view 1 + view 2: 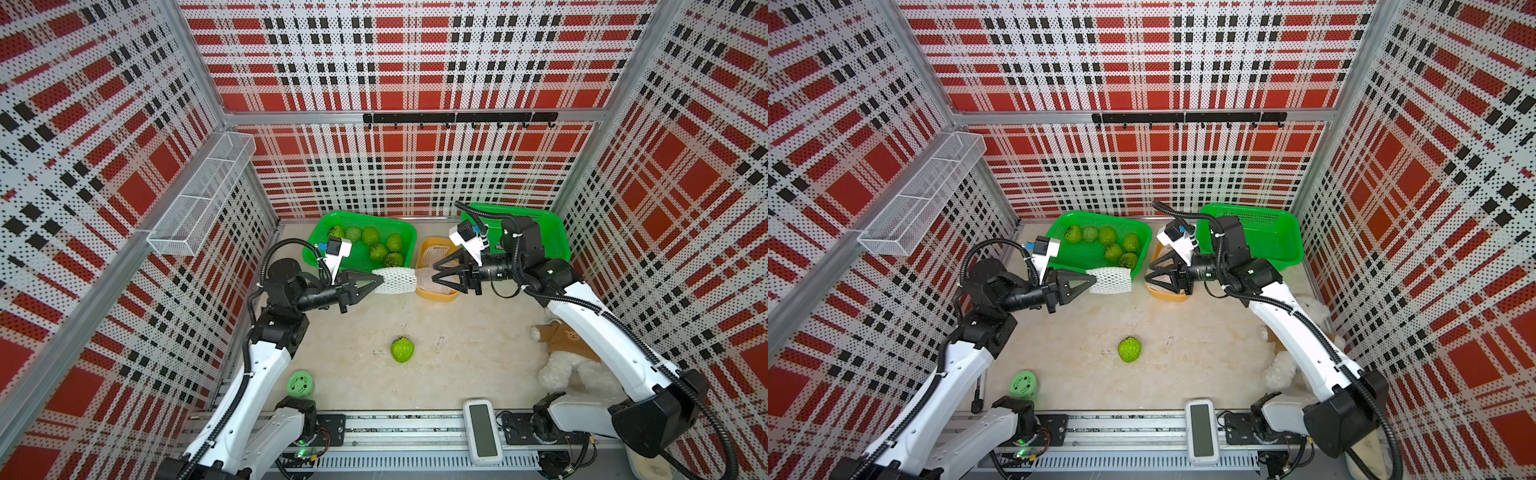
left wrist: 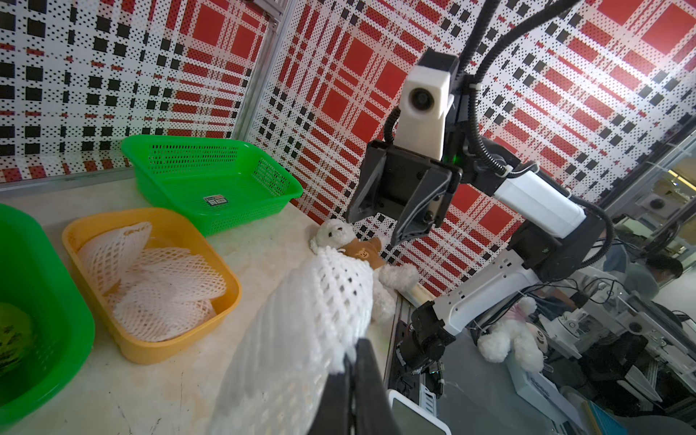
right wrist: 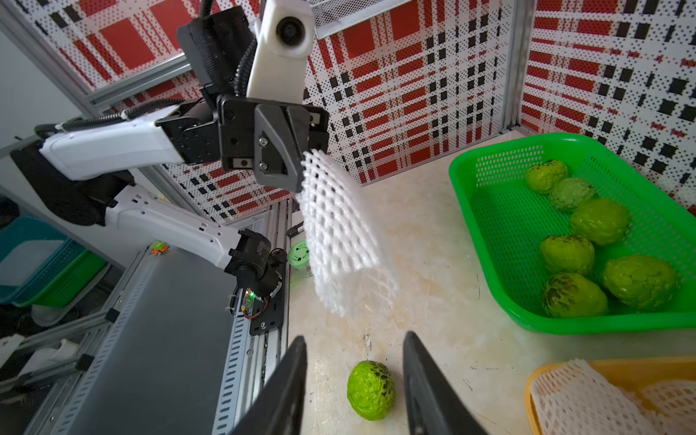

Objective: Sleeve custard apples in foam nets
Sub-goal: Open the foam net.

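Plaid perforated walls (image 1: 415, 62) enclose a beige tabletop (image 1: 457, 332); left pincer (image 1: 380, 280) clamps a foam net (image 1: 397, 281), right pincer (image 1: 433, 271) stands parted.

Two green baskets (image 1: 318, 237) (image 1: 548, 237) flank an orange basket (image 1: 436, 294) along the counter's (image 1: 457, 332) back edge. A plush bear (image 1: 561, 345) lies at the right edge, a holed green ball (image 1: 300, 383) front-left.

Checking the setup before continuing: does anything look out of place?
One custard apple lies alone on the table, outside the green basket holding the other six. A stray plush bear sprawls beneath the right arm.
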